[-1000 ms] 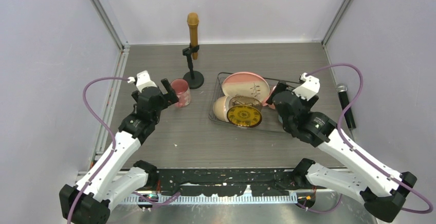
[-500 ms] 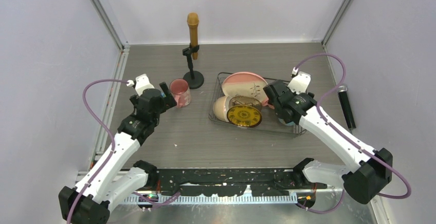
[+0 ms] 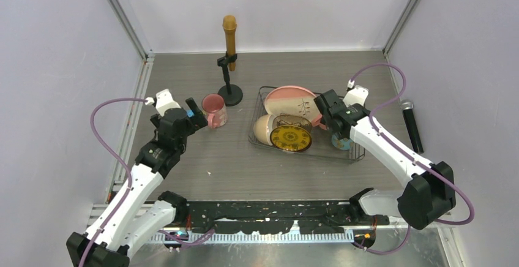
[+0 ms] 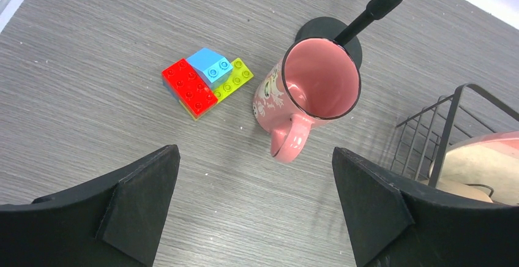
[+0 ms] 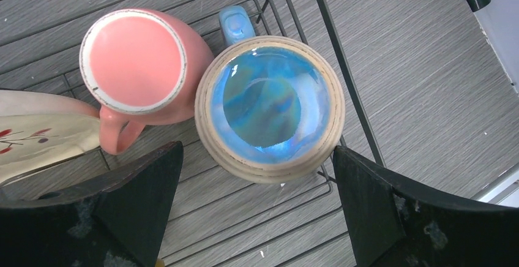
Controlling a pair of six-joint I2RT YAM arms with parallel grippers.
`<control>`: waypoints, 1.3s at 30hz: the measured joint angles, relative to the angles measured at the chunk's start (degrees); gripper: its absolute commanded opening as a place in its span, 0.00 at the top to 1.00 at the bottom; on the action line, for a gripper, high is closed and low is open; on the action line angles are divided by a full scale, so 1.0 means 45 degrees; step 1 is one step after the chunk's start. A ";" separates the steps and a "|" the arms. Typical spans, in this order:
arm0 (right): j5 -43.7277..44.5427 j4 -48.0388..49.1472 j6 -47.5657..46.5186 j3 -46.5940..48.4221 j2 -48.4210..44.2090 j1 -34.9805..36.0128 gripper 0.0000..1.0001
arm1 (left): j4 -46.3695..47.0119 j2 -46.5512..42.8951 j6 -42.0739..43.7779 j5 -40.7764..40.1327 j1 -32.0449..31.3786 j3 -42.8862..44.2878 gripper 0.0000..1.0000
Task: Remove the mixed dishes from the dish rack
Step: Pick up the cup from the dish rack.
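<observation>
The black wire dish rack [image 3: 318, 154] holds a large pink-and-cream plate [image 3: 292, 100], a cream bowl [image 3: 263, 129], a brownish bowl [image 3: 292, 122] and a small yellow patterned plate [image 3: 290, 138]. At its right end an upside-down pink mug [image 5: 136, 65] stands next to an upside-down blue mug with a cream base [image 5: 269, 105] rim; its inside is hidden. My right gripper [image 5: 257, 206] hovers open above these two mugs. Another pink mug [image 4: 312, 89] stands upright on the table left of the rack. My left gripper [image 4: 254, 199] is open and empty, just short of its handle.
Toy blocks [image 4: 205, 82] lie left of the upright pink mug. A round-based microphone stand [image 3: 230, 92] stands just behind it. A black microphone [image 3: 411, 125] lies on the table right of the rack. Walls enclose three sides of the table.
My right arm has turned and come down over the rack's right end. My left gripper has drawn back slightly from the upright pink mug.
</observation>
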 measured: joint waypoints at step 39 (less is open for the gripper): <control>-0.0534 0.2919 -0.0957 -0.2259 -0.0214 -0.1195 0.04 | 0.0068 -0.0345 0.0005 0.0015 0.0000 -0.0024 0.00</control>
